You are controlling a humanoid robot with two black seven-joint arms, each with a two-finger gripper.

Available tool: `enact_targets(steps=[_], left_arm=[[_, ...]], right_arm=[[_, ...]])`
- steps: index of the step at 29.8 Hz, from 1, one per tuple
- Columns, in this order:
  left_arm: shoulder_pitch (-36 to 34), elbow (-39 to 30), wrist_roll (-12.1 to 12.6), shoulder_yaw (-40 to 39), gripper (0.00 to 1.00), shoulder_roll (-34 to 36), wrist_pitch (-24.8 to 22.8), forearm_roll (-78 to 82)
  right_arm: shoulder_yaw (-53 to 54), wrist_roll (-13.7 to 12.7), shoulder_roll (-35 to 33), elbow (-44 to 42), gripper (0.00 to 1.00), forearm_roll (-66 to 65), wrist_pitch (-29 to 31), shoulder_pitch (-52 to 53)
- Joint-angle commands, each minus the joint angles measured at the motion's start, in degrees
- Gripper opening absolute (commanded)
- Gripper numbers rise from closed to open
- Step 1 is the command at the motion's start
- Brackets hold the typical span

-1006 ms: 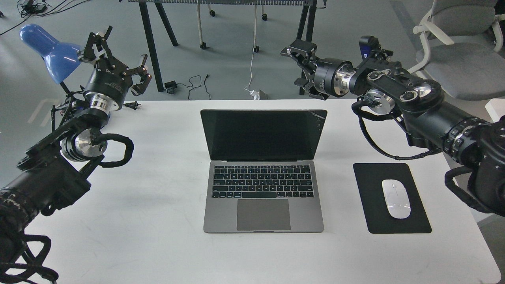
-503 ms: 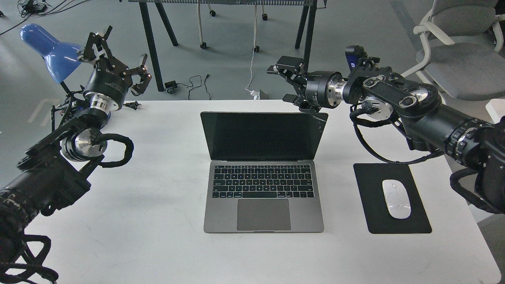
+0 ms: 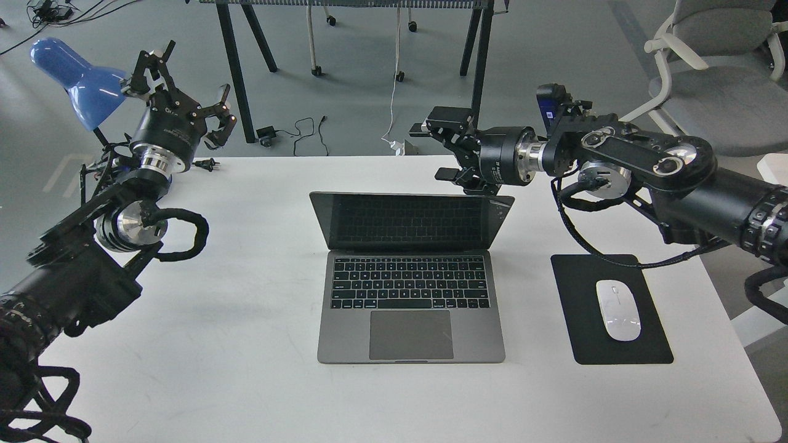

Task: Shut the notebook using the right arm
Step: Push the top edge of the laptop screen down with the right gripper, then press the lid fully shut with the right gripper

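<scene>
The notebook (image 3: 411, 307), a grey metal laptop with black keyboard and trackpad, lies open in the middle of the white table (image 3: 246, 344). Its dark screen (image 3: 409, 221) leans forward and mirrors the keyboard. My right gripper (image 3: 444, 151) is open, its fingers (image 3: 448, 120) spread one above the other. It sits right behind the top right edge of the lid; the lower finger is at the lid's rim. My left gripper (image 3: 181, 83) is open and empty, raised above the table's far left corner, far from the notebook.
A black mouse pad (image 3: 615, 332) with a white mouse (image 3: 618, 309) lies to the right of the notebook. A blue desk lamp (image 3: 77, 80) stands at the far left. An office chair (image 3: 720, 74) and table legs (image 3: 237, 74) stand beyond the table.
My right gripper has moved left and down to the top right edge of the lid. The screen has tipped forward toward the keyboard. The left arm has not moved.
</scene>
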Motion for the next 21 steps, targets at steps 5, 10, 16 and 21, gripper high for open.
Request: enact_targets(steps=[5,10,16,21], left_arm=[[0.0,0.0,0.0,0.0,1.0,0.01,0.0,0.0],[0.0,0.0,0.0,0.0,1.0,0.01,0.0,0.0],[0.0,0.0,0.0,0.0,1.0,0.01,0.0,0.0],[0.0,0.0,0.0,0.0,1.0,0.01,0.0,0.0]], right_arm=[[-1.31,-0.36,-4.63,9.61,1.0,0.0,0.0,-0.35],[-3.24,-0.36,-6.92,14.35,1.0,0.0,0.0,-1.22],[-4.21,-0.45,-8.24,16.73,1.0,0.0,0.0,-4.21],[-4.21,-0.71,-8.24,16.65,1.0,-1.14,0.0,-8.16]])
